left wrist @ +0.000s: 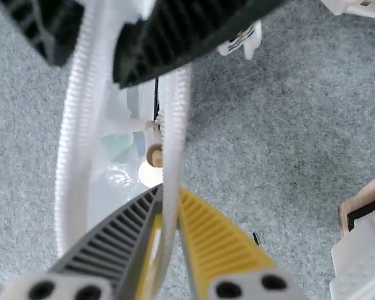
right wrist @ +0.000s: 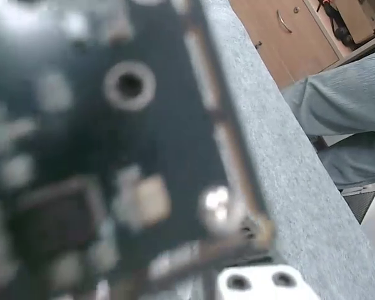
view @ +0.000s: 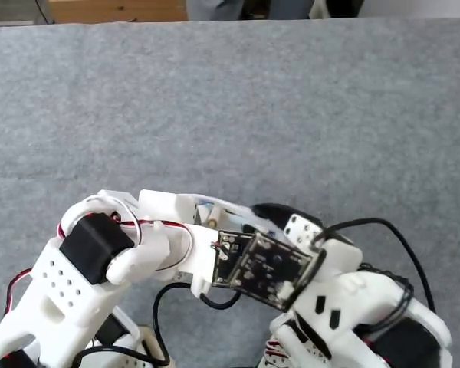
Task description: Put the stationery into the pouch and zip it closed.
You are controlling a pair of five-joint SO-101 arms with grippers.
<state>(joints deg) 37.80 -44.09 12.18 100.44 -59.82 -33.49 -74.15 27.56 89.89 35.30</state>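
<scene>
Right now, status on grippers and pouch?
Left gripper, fingers shut on the pouch zip edge. Zip tracks apart, not closed. Right gripper at far end, state unclear; circuit board crowds its wrist view.

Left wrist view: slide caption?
Left gripper pinches white zipper edge of the clear plastic pouch over the grey felt table.

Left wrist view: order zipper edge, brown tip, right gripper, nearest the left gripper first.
1. zipper edge, clamped in the left gripper
2. brown tip, inside the pouch, midway
3. right gripper, at the far end
</scene>
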